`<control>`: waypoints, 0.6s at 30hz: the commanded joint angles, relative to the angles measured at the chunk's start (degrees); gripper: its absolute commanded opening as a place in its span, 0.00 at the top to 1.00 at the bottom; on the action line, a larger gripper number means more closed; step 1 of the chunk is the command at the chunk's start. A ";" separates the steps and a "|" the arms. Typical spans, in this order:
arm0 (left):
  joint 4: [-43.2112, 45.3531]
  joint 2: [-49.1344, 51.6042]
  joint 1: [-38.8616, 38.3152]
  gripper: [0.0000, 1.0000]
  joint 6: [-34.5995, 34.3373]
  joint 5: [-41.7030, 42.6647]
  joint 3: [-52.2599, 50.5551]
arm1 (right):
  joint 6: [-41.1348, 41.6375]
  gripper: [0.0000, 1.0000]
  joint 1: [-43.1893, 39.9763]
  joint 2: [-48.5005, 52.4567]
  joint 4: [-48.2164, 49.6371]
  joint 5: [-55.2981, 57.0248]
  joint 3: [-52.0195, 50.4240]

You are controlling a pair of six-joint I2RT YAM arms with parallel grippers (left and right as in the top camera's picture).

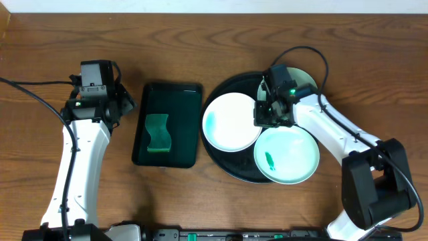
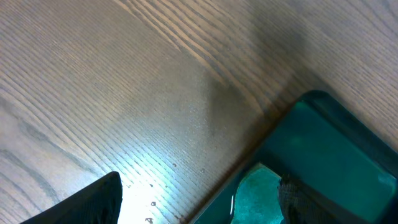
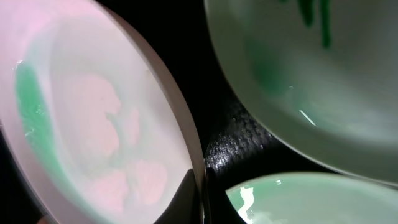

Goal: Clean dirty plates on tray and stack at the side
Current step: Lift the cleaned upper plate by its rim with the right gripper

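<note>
The black round tray [image 1: 224,157] holds three plates. A white plate [image 1: 231,122] lies at its left, with a pale green smear along one side in the right wrist view [image 3: 93,124]. A mint plate [image 1: 291,155] with a green smear lies at the front right. A third plate [image 1: 306,78] at the back is mostly hidden by the arm. My right gripper [image 1: 263,114] is shut on the white plate's right rim [image 3: 200,186]. Two other plates [image 3: 323,81] [image 3: 298,199] show beside it. My left gripper [image 1: 124,106] is open and empty [image 2: 199,208] over the table.
A dark green rectangular tray [image 1: 180,100] stands between the arms with a green sponge [image 1: 158,132] in it. The sponge [image 2: 258,199] and the tray's corner [image 2: 336,143] show by my left gripper's right finger. Bare wood lies to the left of it.
</note>
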 commanded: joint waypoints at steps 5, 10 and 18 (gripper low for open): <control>-0.15 0.22 0.26 0.20 0.31 -0.70 0.74 | 1.86 0.99 -1.33 -1.31 -5.18 -1.38 8.02; -0.15 0.22 0.26 0.20 0.31 -0.70 0.74 | 2.47 0.99 -1.29 -1.31 -6.54 -1.40 11.19; -0.15 0.22 0.26 0.20 0.31 -0.70 0.74 | 7.52 0.99 3.56 -1.25 -0.85 2.08 11.74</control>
